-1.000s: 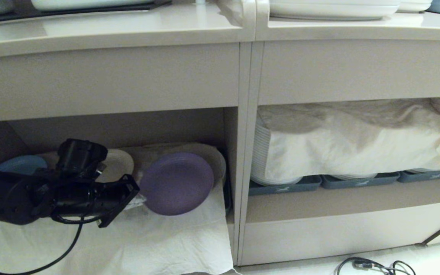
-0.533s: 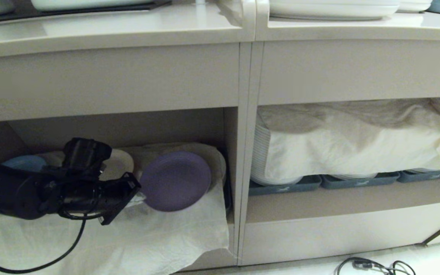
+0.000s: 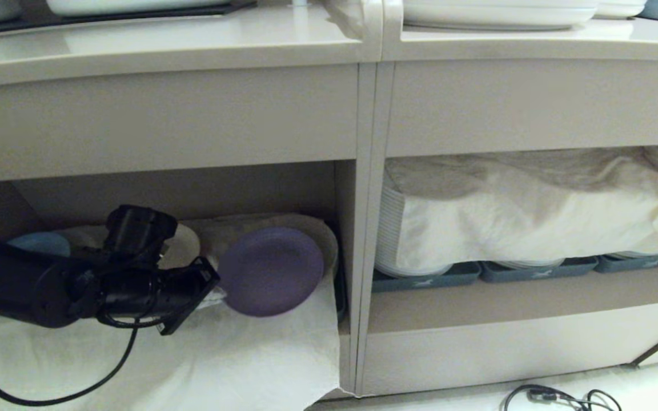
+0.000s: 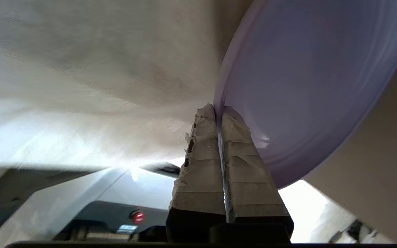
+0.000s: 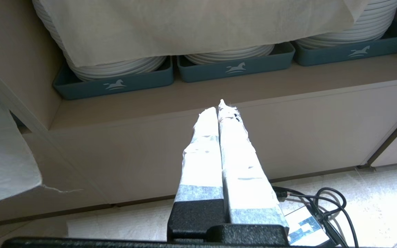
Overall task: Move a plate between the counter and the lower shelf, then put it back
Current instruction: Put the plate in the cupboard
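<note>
Left gripper (image 3: 215, 294) clamped on rim of the plate (image 3: 271, 271), taped fingertips (image 4: 215, 113) pinching the edge from both faces. Plate tilted, face toward camera, carried inside the lower shelf (image 3: 180, 188), just above the white cloth (image 3: 220, 359).

Change over last second: plate and gripper shifted slightly right and deeper, plate sitting higher against the pale plates (image 3: 320, 240) stacked behind; cloth front edge hanging lower again after bunching up half a second back. Reads as placing on shelf, not pulling out; release not yet made.

Edges and room: right divider panel (image 3: 347, 274) just beside plate rim, little slack that side. Shelf ceiling well above. Blue plate (image 3: 40, 244) and beige plate (image 3: 183, 245) left, behind the arm.

Right gripper (image 5: 221, 110) closed on nothing, parked facing grey-blue trays (image 5: 236, 67).
</note>
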Controlling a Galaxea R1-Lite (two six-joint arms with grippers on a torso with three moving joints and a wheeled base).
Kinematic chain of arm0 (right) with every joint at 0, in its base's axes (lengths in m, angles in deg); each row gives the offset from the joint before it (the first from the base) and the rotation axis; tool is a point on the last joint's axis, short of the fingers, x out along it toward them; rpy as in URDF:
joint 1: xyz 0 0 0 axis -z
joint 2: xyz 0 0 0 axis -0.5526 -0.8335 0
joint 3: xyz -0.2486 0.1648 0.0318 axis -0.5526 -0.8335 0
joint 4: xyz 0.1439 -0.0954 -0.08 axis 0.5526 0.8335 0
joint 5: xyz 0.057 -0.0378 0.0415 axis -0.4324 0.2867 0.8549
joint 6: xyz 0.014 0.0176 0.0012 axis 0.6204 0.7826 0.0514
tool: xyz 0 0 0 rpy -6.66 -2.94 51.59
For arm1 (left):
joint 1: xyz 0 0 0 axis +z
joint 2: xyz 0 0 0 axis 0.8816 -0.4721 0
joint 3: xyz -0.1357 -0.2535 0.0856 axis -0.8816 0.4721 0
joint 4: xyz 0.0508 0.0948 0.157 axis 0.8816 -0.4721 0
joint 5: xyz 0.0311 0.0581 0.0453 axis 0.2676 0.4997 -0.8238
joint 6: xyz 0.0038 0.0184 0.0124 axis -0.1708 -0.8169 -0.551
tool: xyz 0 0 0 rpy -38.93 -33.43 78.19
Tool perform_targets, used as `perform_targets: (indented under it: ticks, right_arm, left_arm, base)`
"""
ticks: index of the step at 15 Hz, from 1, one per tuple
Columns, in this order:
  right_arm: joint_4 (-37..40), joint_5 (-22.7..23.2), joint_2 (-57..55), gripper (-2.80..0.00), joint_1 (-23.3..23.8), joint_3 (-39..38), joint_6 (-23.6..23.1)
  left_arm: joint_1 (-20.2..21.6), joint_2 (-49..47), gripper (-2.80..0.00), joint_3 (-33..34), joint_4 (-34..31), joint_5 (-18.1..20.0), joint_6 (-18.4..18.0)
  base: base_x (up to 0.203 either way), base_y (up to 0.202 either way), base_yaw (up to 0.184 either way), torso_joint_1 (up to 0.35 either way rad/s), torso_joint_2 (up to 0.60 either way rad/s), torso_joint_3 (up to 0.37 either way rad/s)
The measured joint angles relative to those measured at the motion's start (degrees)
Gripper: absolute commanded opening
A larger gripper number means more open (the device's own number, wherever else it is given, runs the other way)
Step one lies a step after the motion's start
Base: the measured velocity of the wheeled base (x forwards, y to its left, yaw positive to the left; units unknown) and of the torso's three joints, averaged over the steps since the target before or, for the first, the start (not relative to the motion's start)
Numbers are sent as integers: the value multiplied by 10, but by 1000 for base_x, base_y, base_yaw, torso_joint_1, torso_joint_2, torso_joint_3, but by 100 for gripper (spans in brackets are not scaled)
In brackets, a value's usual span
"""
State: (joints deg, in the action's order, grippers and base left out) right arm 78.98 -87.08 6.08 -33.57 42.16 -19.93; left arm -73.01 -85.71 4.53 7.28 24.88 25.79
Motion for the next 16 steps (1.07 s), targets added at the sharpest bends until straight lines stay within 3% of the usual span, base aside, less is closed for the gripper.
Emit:
perform_targets:
  ticks: [16]
  right_arm:
    - [0,0,0,-280,0,0,0]
  left_arm:
    - [-13,-30,-280,-44,3,-41,27]
  base:
    - [0,0,0,0,0,0]
